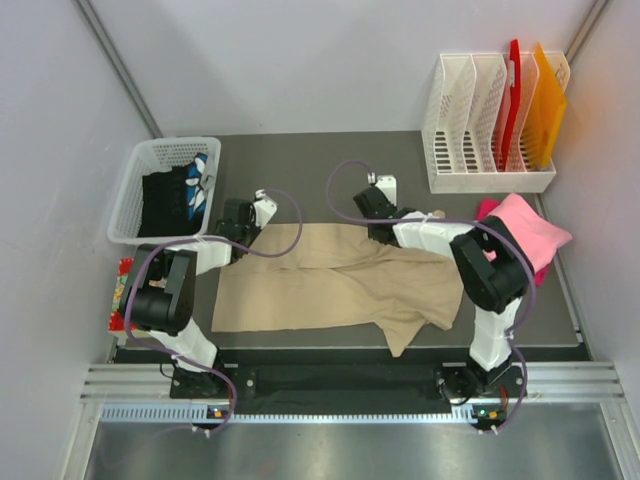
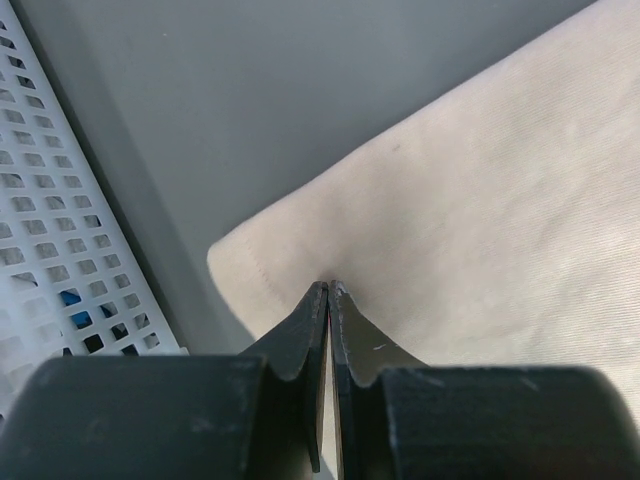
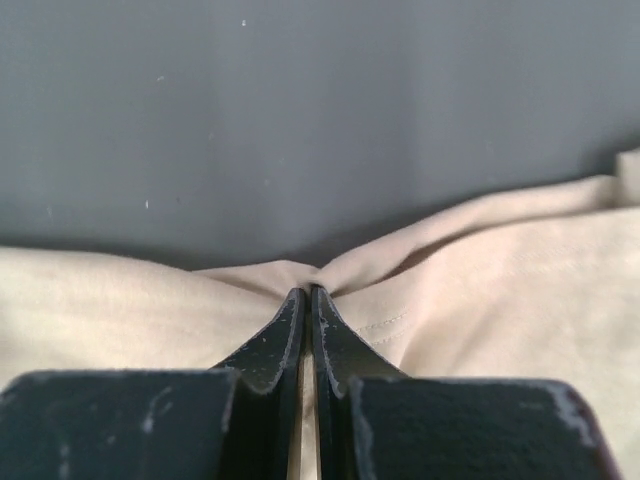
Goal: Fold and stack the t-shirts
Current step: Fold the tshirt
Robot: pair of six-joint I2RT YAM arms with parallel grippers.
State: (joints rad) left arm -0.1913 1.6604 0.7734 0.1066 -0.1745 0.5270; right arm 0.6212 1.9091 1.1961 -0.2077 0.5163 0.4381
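The dark desk (image 1: 300, 150) carries everything. The tan t-shirt (image 1: 330, 290) lies spread across its middle, rumpled, with a loose flap trailing from its near right side. The pink t-shirt (image 1: 528, 232) sits bunched just off the tan t-shirt's right end. The white mesh basket (image 1: 130, 195) stands just beyond the tan t-shirt's far left corner.

The likeliest trouble is a slipped grip. The right tool bites only with its very tips, so the cloth could pull free once its weight comes on. The trailing flap may also drag and skew the fold, and the basket is close enough to catch the left corner.

The left tool (image 2: 328, 290) is pressed together on the tan t-shirt's far edge, near the far left corner, resting on the smooth cloth without pinching it. The right tool (image 3: 307, 292) pinches the same far edge farther right, with a small pucker gathered at its tips. The rest of the shirt lies flat below and behind both tools.
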